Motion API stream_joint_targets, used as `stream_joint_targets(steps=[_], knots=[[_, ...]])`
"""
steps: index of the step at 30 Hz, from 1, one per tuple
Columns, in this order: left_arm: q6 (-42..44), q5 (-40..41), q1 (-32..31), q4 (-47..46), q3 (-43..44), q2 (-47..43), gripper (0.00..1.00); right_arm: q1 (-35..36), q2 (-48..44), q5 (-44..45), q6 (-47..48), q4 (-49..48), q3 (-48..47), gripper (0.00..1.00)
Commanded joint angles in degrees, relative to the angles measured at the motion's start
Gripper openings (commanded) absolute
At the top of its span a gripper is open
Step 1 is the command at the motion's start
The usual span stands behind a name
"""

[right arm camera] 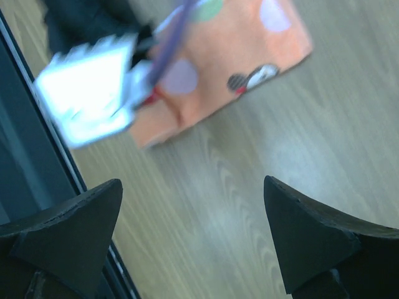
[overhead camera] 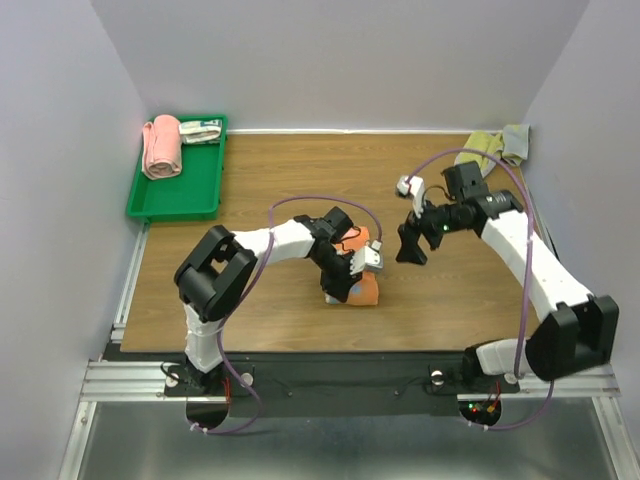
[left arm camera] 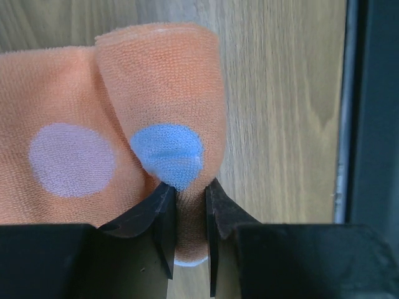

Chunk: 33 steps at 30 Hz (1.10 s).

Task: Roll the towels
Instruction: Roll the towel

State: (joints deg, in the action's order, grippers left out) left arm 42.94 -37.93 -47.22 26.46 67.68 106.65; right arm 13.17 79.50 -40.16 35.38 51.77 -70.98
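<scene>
An orange towel with coloured dots [overhead camera: 362,288] lies on the wooden table near the front middle. In the left wrist view its near edge is folded into a rolled lip [left arm camera: 165,124]. My left gripper [left arm camera: 187,215] is shut on that rolled lip of the orange towel; it shows low over the towel in the top view [overhead camera: 345,275]. My right gripper [overhead camera: 411,250] is open and empty, hanging above bare wood to the right of the towel. The right wrist view shows the towel [right arm camera: 230,56] ahead of its spread fingers [right arm camera: 305,230].
A green tray [overhead camera: 180,195] at the back left holds a rolled pink towel [overhead camera: 161,146] and a patterned one [overhead camera: 200,131]. More towels [overhead camera: 495,146] are heaped at the back right corner. The table's front edge and metal rail run close in front of the orange towel.
</scene>
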Motion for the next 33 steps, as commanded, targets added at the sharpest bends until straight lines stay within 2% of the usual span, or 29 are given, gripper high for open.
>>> stream_joint_targets(steps=[1, 3, 7, 9, 14, 21, 22, 23, 26, 28, 29, 30, 33], knots=[[-1.5, -2.2, 3.1, 13.9, 1.7, 11.5, 0.15, 2.6, -6.3, 6.9, 2.2, -1.9, 6.1, 0.98], [-1.5, -2.8, 4.2, 16.5, 4.5, 15.0, 0.15, 6.3, -9.4, 9.6, 1.6, -3.0, 9.5, 0.94], [0.1, -4.5, 6.8, 20.1, 8.4, 19.9, 0.16, 15.6, -12.0, 16.1, -1.8, -8.0, 14.7, 0.92], [0.4, -5.4, 7.7, 21.3, 9.8, 21.5, 0.16, 23.7, -11.0, 21.9, -3.2, -15.6, 17.7, 0.92], [0.9, -4.5, 8.4, 22.7, 13.2, 23.9, 0.20, 34.5, -5.5, 36.4, -3.6, -29.3, 22.1, 0.94], [1.3, -4.0, 9.1, 25.1, 17.6, 26.8, 0.20, 40.4, 4.2, 43.5, -1.9, -40.6, 26.0, 0.89], [1.4, -4.1, 9.3, 25.4, 17.7, 26.9, 0.20, 40.6, 5.0, 43.4, -1.9, -41.0, 26.3, 0.86], [1.4, -4.3, 9.4, 25.7, 18.0, 26.9, 0.20, 40.8, 5.7, 43.2, -2.0, -41.6, 26.6, 0.67], [1.4, -4.5, 10.7, 25.3, 17.9, 26.3, 0.24, 40.8, 6.8, 40.4, -2.7, -41.7, 28.3, 0.39], [0.6, -4.6, 11.5, 24.0, 16.6, 24.3, 0.29, 40.7, 6.4, 37.1, -3.1, -41.7, 29.7, 0.27], [-0.4, -5.0, 12.4, 22.4, 15.0, 23.3, 0.35, 40.8, 6.2, 36.1, -3.0, -41.7, 30.2, 0.03], [-0.9, -5.2, 13.0, 21.5, 14.2, 21.1, 0.38, 40.8, 5.9, 35.4, -3.2, -41.7, 30.5, 0.01], [-1.0, -8.8, 15.7, 19.3, 10.6, 15.1, 0.49, 40.4, 5.5, 29.4, -3.6, -41.0, 31.3, 0.00]])
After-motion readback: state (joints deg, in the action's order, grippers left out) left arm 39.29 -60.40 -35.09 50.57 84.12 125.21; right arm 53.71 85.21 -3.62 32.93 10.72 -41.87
